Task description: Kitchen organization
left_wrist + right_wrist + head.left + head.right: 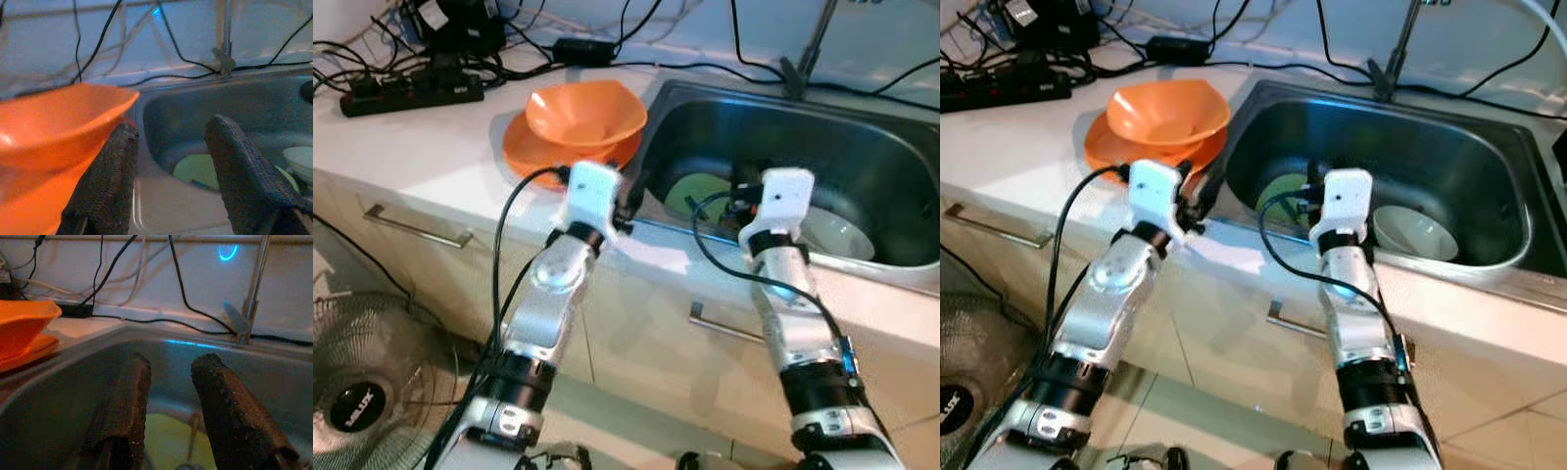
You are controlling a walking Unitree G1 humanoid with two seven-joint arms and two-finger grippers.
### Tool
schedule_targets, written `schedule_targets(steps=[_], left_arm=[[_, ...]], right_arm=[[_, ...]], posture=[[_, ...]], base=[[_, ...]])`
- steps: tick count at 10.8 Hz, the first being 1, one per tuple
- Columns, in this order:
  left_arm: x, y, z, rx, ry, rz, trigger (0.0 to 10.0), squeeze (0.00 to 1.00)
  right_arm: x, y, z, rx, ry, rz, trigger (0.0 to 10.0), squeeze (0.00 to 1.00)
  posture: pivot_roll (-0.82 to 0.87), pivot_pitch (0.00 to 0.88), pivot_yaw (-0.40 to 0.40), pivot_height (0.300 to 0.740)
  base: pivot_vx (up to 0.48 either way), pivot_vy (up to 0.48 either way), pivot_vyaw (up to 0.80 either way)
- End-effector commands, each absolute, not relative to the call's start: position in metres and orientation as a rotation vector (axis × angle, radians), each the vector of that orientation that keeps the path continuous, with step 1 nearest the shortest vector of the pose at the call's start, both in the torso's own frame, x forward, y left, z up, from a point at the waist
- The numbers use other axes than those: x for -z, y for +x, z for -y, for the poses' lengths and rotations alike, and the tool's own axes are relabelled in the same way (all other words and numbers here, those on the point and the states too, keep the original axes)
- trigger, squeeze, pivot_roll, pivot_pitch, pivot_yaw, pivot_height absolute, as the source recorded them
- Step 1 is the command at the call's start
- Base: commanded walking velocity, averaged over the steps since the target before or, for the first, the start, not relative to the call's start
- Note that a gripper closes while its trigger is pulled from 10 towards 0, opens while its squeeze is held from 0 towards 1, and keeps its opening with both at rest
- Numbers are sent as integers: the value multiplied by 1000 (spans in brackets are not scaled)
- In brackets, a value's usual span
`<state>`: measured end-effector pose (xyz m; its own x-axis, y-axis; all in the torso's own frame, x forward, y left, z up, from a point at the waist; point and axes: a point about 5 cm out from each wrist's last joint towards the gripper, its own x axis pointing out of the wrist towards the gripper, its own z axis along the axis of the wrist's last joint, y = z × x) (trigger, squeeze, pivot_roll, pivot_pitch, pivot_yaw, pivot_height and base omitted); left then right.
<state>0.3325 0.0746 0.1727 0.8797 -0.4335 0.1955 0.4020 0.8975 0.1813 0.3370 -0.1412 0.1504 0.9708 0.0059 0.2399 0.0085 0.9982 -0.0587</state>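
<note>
Your right end effector (168, 416) hangs half-open and empty in the sink (862, 127) over the green plate (695, 191), which looks thin, slick and light, so pinch its rim.

The hub of the floor fan (356, 404), low beside the cabinet, carries a short white brand word, which looks like "MILUX"; no other text shows.
</note>
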Motion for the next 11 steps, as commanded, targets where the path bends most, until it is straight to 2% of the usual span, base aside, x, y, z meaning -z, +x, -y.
schedule_targets(steps=[1, 3, 4, 6, 8, 9, 11], left_arm=[[-184, 333, -71, 451, 206, 292, 10000, 0], [-200, 346, -86, 417, 418, 334, 10000, 0], [-204, 354, -96, 399, 481, 324, 10000, 1000], [-212, 369, -118, 387, 672, 283, 10000, 1000], [-214, 368, -128, 461, 913, 258, 10000, 1000], [-214, 367, -135, 492, 1005, 245, 10000, 0], [-213, 363, -147, 551, 1173, 203, 10000, 0]], right_arm=[[-145, 337, 140, 7, -44, 213, 10000, 0], [-142, 335, 133, -1, -27, 206, 10000, 0], [-142, 335, 130, -3, -21, 203, 10000, 0], [-142, 336, 129, -2, -18, 198, 10000, 0], [-139, 337, 128, 1, -17, 181, 10000, 0], [-140, 336, 127, -2, -12, 189, 10000, 0], [-137, 335, 125, -5, -4, 186, 10000, 0]], posture=[[73, 36, 14, 740], [78, 39, 25, 740], [80, 42, 27, 740], [86, 49, 30, 740], [93, 51, 30, 740], [95, 50, 35, 740], [98, 12, 43, 740]], base=[[0, 0, 0], [0, 0, 0], [0, 0, 0], [0, 0, 0], [0, 0, 0], [0, 0, 0], [0, 0, 0]])
